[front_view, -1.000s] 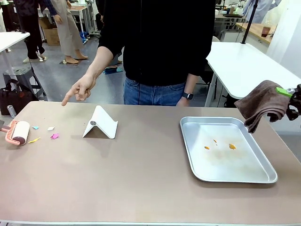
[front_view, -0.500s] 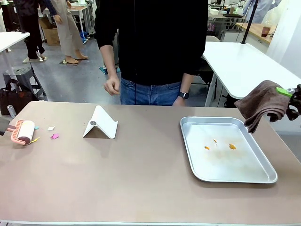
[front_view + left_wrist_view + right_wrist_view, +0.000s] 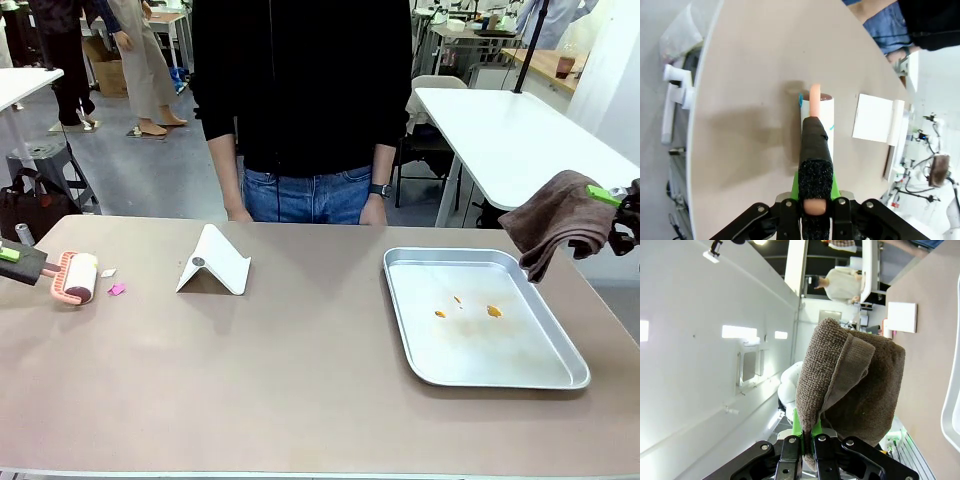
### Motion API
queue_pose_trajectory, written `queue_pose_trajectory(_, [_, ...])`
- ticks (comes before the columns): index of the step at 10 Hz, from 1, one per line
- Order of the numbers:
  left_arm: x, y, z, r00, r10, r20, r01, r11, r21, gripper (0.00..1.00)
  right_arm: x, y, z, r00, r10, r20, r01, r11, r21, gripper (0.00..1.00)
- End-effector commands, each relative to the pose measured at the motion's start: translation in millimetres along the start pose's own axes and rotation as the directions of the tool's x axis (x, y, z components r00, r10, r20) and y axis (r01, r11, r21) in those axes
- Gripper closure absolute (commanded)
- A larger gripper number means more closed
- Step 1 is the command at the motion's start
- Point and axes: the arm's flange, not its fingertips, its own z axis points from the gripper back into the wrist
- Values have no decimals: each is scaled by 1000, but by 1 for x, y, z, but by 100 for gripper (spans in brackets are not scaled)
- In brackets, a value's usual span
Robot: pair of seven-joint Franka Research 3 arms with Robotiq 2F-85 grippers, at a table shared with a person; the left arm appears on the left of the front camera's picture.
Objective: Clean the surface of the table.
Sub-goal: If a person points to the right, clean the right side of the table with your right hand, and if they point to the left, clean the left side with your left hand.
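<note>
The beige-brown table (image 3: 300, 380) carries a pink scrap (image 3: 116, 289) and a white scrap (image 3: 107, 271) of paper near its left end. Just left of them rests a lint roller (image 3: 78, 277) with a pink frame and white roll. My left gripper (image 3: 10, 256) is shut on its pink handle. In the left wrist view the gripper (image 3: 815, 192) clamps the handle and the lint roller (image 3: 818, 112) lies flat on the table (image 3: 750, 75). At the right edge, my right gripper (image 3: 622, 200) is shut on a folded brown cloth (image 3: 558, 218), held above the table. The right gripper (image 3: 807, 440) pinches the cloth (image 3: 850, 385) by one edge.
A white folded stand (image 3: 213, 262) sits left of centre. A silver tray (image 3: 500, 350) with a few orange crumbs (image 3: 493, 311) lies at the right. A person in black stands at the far edge, hands down. White tables stand behind.
The lint roller has rolled rightwards over the scraps; the yellow and teal ones no longer show. The person has pulled back the pointing hand. The right arm and cloth have not moved.
</note>
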Motion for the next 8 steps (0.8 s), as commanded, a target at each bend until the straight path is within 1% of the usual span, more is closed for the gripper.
queue_pose_trajectory(1, [-18,0,-30,997,-21,-73,24,999,45,78,0,4,3,1000,6,-6,-6,1000,10,100])
queue_pose_trajectory(4, [-17,-19,-51,991,-55,-118,61,997,44,78,0,4,3,1000,6,-6,-6,1000,10,100])
queue_pose_trajectory(5, [-16,-27,-58,987,-52,-149,56,998,27,78,0,4,3,1000,6,-6,-6,1000,10,100])
queue_pose_trajectory(8, [-11,-48,-75,984,-43,-171,45,999,7,78,0,4,3,1000,6,-6,-6,1000,10,100])
